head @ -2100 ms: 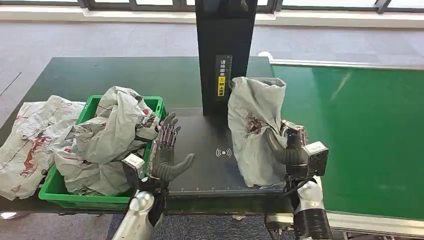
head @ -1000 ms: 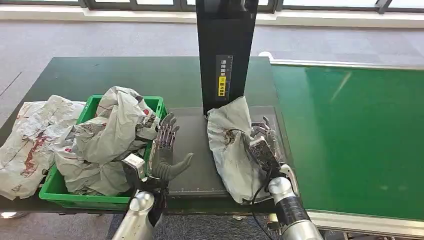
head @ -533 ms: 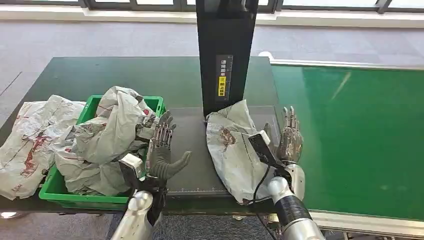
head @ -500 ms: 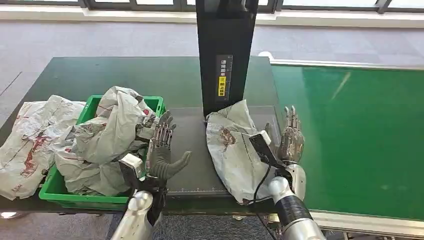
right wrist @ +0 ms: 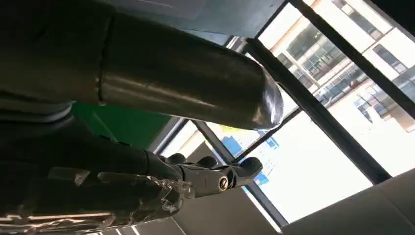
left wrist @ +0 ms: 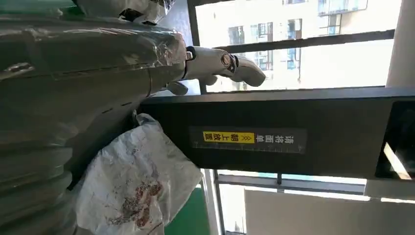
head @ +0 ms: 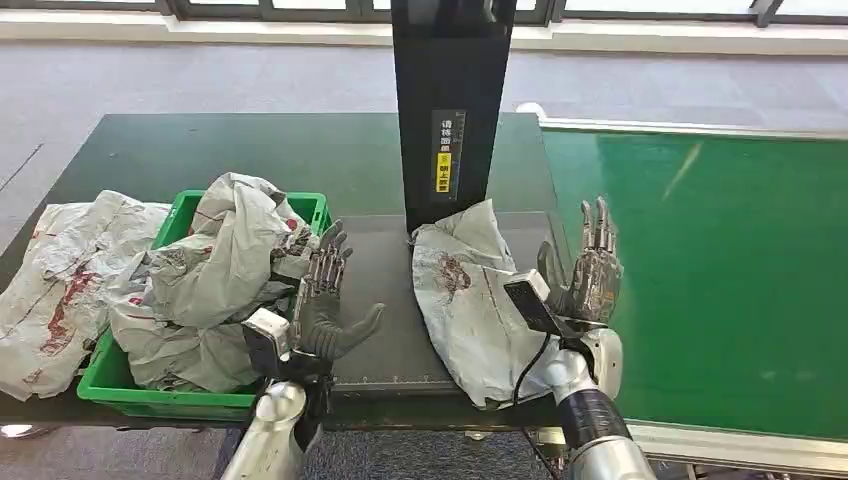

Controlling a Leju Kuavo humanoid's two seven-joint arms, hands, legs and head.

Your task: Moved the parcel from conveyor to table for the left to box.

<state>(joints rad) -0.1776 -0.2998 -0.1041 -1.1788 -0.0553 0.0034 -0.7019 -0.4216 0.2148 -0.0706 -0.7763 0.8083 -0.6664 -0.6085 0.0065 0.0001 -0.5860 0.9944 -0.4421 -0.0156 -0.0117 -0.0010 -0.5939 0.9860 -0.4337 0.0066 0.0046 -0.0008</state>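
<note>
Head view, parcel (head: 465, 300) flat, long axis toward black post (head: 448, 110)

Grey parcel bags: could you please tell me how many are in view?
3, possibly more: one flat on the black platform, one piled in the green bin, one on the table left of it. Others may lie hidden underneath.

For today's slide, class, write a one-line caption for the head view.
Grey parcel lies on the black table between the open left hand and open right hand.
</note>
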